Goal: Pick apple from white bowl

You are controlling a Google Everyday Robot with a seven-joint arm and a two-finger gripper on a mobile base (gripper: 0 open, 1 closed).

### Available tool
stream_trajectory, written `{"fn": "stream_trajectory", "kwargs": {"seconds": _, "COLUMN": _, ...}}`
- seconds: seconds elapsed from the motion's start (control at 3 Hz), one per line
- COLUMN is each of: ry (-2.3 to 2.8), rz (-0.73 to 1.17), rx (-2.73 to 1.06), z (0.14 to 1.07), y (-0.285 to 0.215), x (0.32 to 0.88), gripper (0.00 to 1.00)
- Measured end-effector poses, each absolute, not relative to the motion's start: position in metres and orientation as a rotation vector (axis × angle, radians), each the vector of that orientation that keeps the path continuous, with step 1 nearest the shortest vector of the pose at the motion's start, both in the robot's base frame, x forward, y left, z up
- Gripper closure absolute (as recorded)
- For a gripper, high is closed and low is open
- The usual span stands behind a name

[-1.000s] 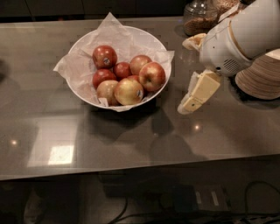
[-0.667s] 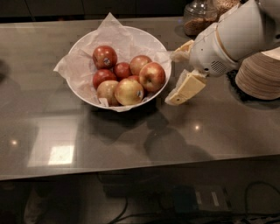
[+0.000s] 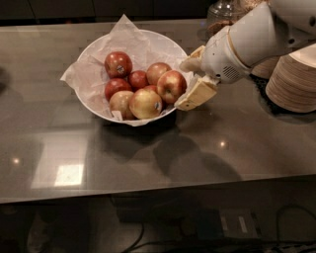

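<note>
The dark, glossy bench (image 3: 237, 143) carried the white bowl (image 3: 97, 109) left of centre, a stack of tan paper bowls (image 3: 291, 84) at its right edge and a glass jar (image 3: 222, 15) at the back. The gripper (image 3: 183, 84) hung above the bench at the bowl's right rim, jaws parted.

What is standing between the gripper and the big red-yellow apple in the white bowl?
Only the right rim of the white bowl and its crinkled paper lie there. The gripper, open, hovers just right of the apple; the other apples lie on its far side.
</note>
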State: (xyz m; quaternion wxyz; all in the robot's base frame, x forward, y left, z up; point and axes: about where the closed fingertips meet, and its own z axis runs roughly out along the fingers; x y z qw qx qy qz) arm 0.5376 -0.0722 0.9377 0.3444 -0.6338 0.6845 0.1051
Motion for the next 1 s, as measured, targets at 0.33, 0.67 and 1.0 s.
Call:
{"fn": "stream_trajectory", "kwargs": {"seconds": 0.33, "ry": 1.76, "rz": 0.283, "rx": -1.65, "z": 0.937, "y": -0.063, "x": 0.547, "gripper": 0.34}}
{"fn": "stream_trajectory", "kwargs": {"seconds": 0.67, "ry": 1.756, "rz": 0.299, "rx": -1.649, "z": 0.935, "y": -0.057, "x": 0.554, "gripper": 0.35}}
{"fn": "stream_trajectory", "kwargs": {"seconds": 1.0, "ry": 1.758, "rz": 0.315, "rx": -1.648, "z": 0.932, "y": -0.052, "x": 0.561, "gripper": 0.37}}
